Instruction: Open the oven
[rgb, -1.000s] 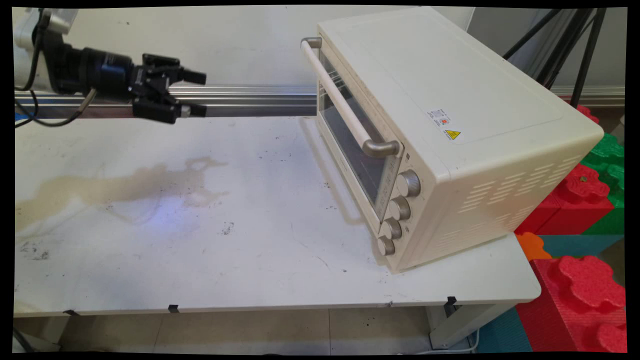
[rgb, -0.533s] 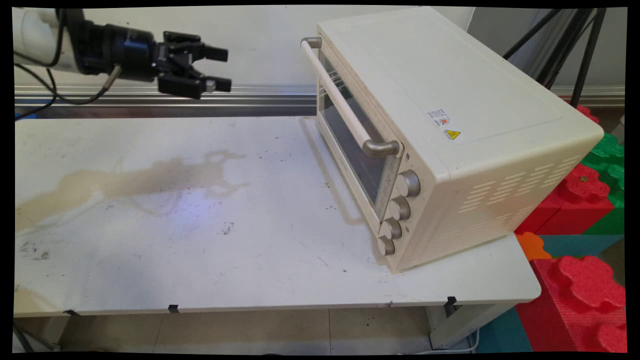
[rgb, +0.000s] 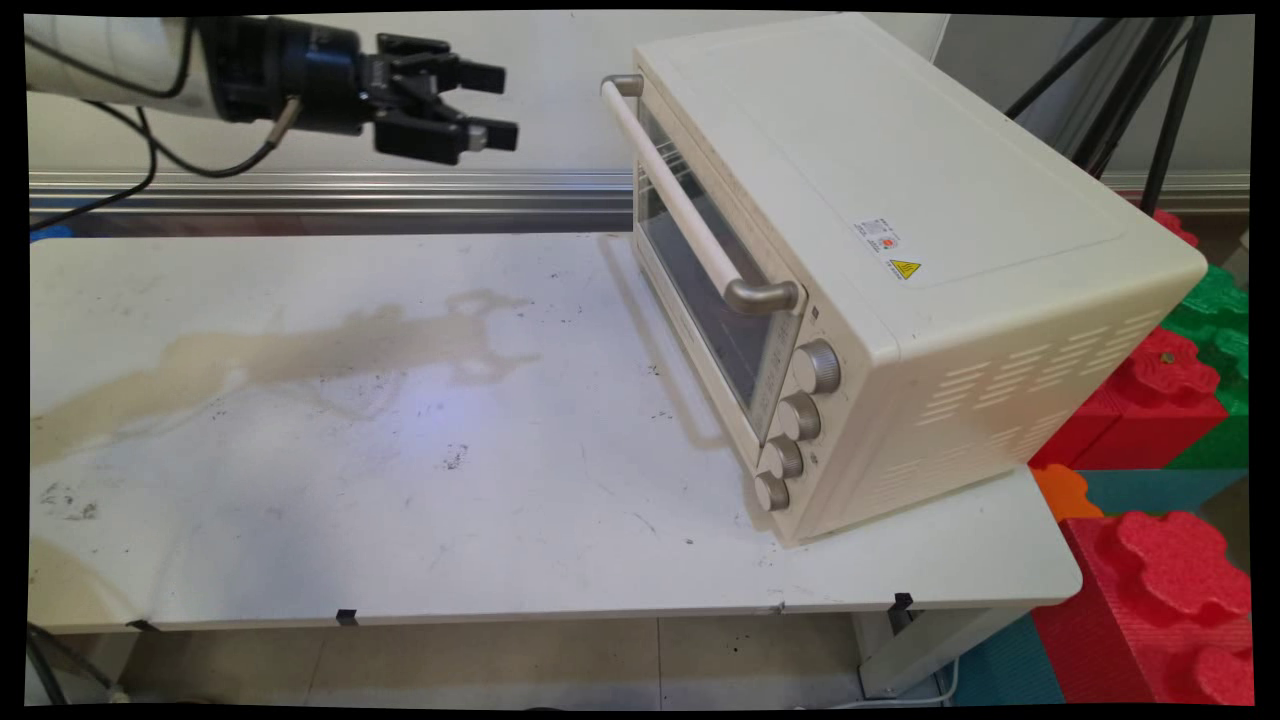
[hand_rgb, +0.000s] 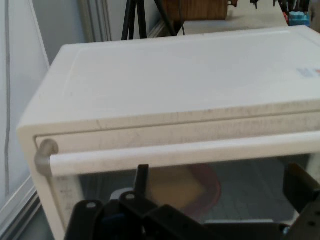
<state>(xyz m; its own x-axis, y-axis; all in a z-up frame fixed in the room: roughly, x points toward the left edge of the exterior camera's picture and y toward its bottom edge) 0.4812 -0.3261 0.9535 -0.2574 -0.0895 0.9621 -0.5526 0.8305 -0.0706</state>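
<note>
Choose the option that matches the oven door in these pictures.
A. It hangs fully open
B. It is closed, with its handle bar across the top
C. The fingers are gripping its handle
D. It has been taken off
B: the oven door sits flush, and the handle bar is untouched, clear of the open gripper.

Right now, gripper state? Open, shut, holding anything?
Gripper: open, empty, in the air level with the oven door handle, not touching it.

Oven (rgb: 900, 250) on table's (rgb: 400, 480) right
</note>
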